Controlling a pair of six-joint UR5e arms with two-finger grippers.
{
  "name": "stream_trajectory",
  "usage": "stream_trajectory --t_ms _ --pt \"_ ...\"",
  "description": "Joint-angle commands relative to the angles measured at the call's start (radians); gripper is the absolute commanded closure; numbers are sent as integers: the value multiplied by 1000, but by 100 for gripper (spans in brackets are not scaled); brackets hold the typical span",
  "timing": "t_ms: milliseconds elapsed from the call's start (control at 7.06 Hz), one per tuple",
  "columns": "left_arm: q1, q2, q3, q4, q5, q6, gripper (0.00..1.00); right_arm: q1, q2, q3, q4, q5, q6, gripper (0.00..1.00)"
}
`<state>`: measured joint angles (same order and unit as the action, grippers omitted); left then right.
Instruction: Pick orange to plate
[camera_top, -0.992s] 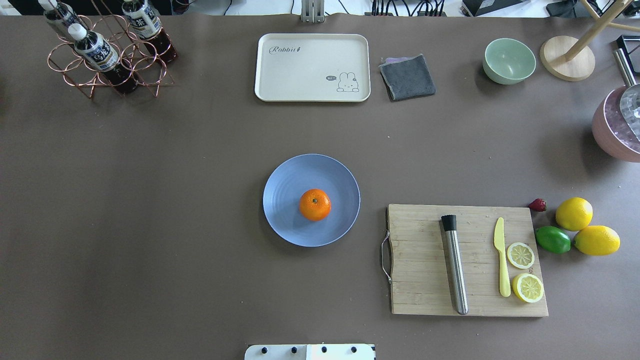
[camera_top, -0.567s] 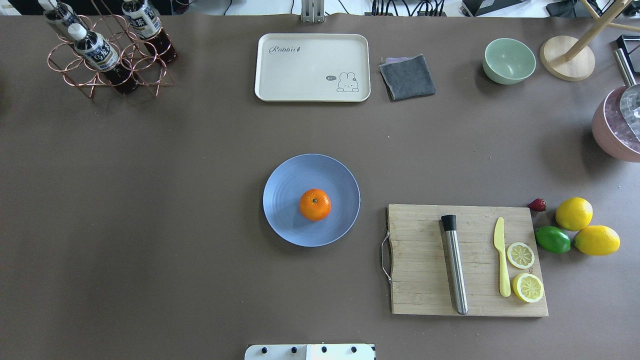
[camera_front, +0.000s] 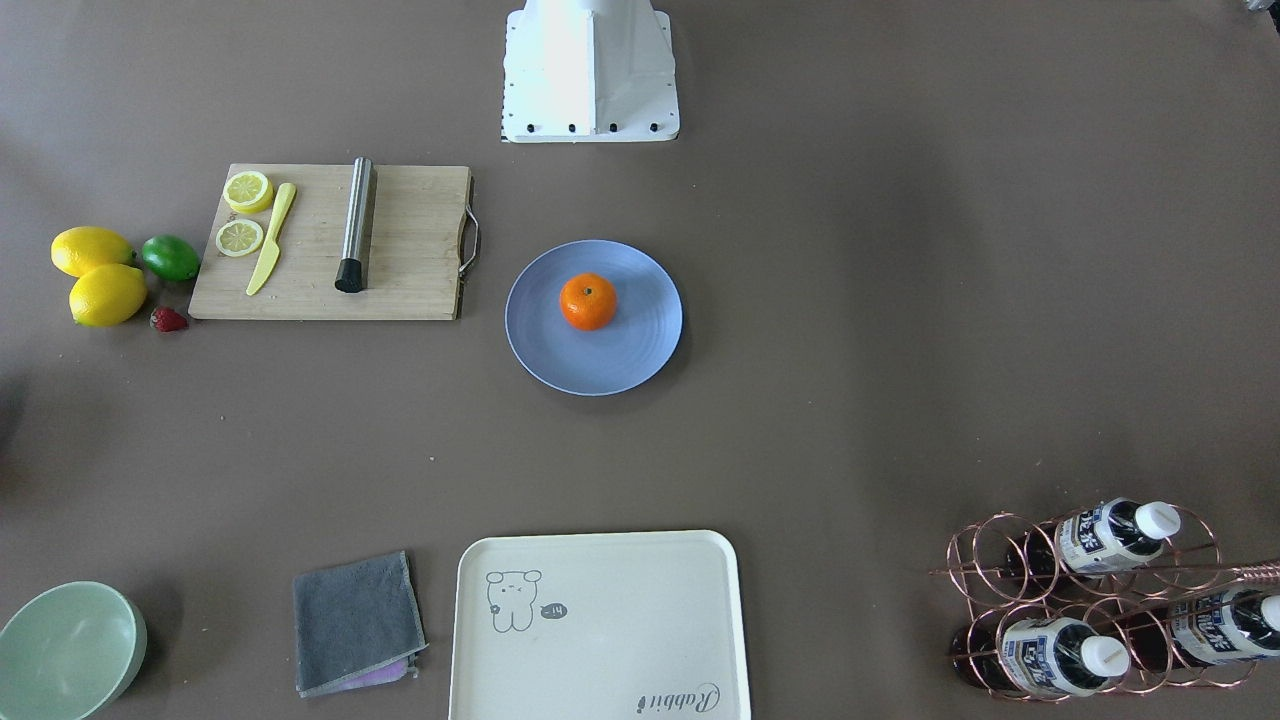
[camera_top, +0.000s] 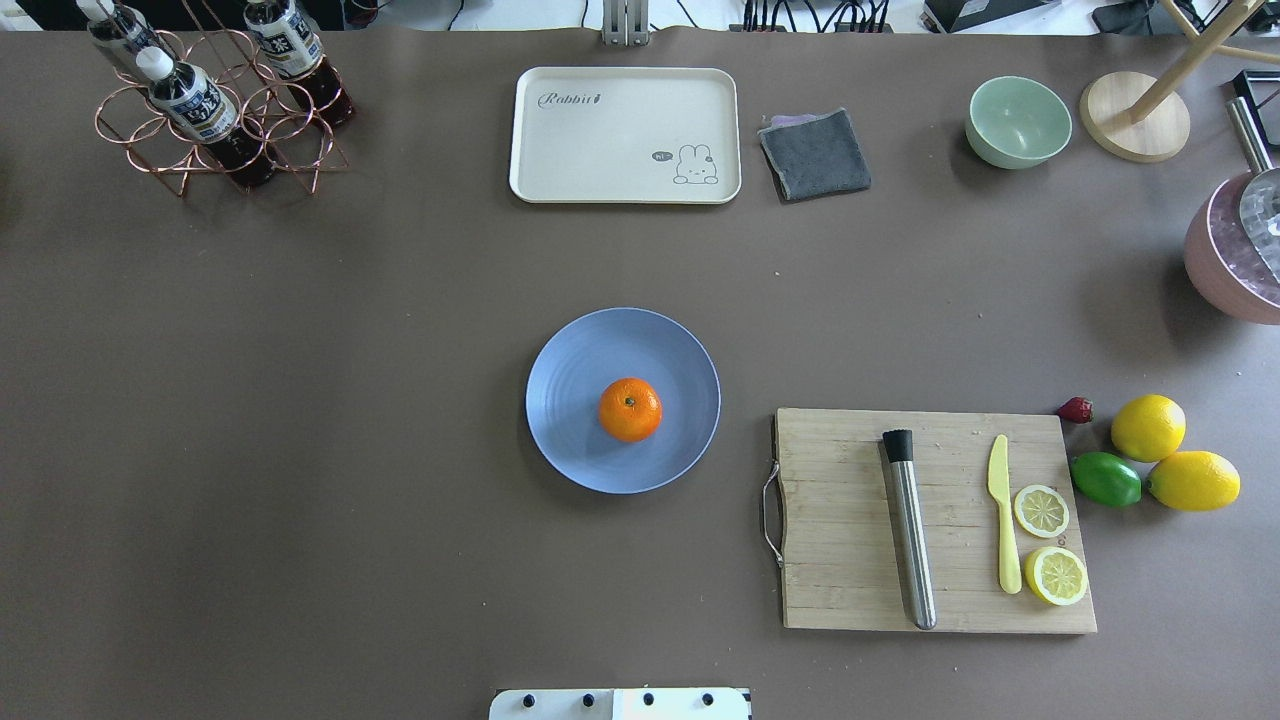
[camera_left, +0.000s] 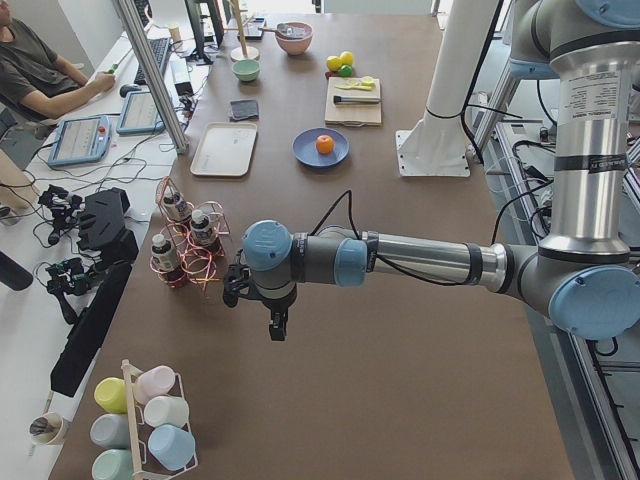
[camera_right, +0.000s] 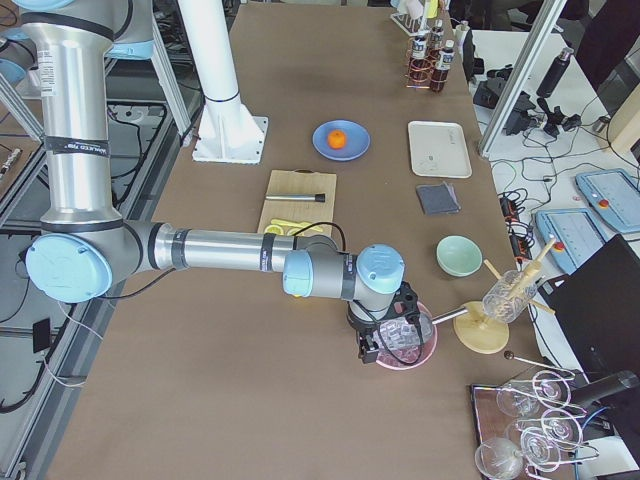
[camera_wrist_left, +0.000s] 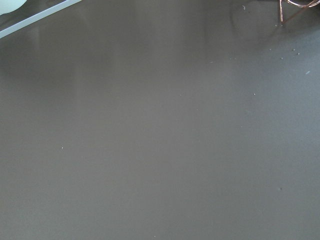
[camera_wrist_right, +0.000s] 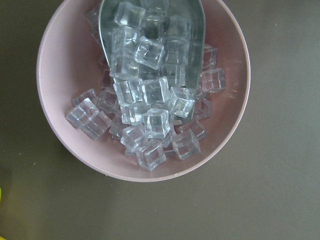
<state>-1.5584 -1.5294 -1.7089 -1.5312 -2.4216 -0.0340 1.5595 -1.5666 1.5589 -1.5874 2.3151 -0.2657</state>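
Nothing has moved: the orange (camera_top: 630, 409) rests on the plate (camera_top: 580, 350) mid-table, so the task looks done. My left claw (camera_left: 277, 328) and right claw (camera_right: 383, 346) hang far off; both are empty, but I cannot tell whether they are open or closed.

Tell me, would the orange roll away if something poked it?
Probably, yes: the orange is round, so a poke would likely set it rolling. The plate looks shallow, so its rim might not stop it. It is small beside the plate, so probably light to lift.
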Motion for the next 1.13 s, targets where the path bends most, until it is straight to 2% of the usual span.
stream_trajectory --t_ms 0,992 --pt "1 2 11 -48 33 0 3 -4 14 4 -3 4 14 0" --pt "1 9 8 -60 36 -4 3 -32 16 18 1 3 59 0"
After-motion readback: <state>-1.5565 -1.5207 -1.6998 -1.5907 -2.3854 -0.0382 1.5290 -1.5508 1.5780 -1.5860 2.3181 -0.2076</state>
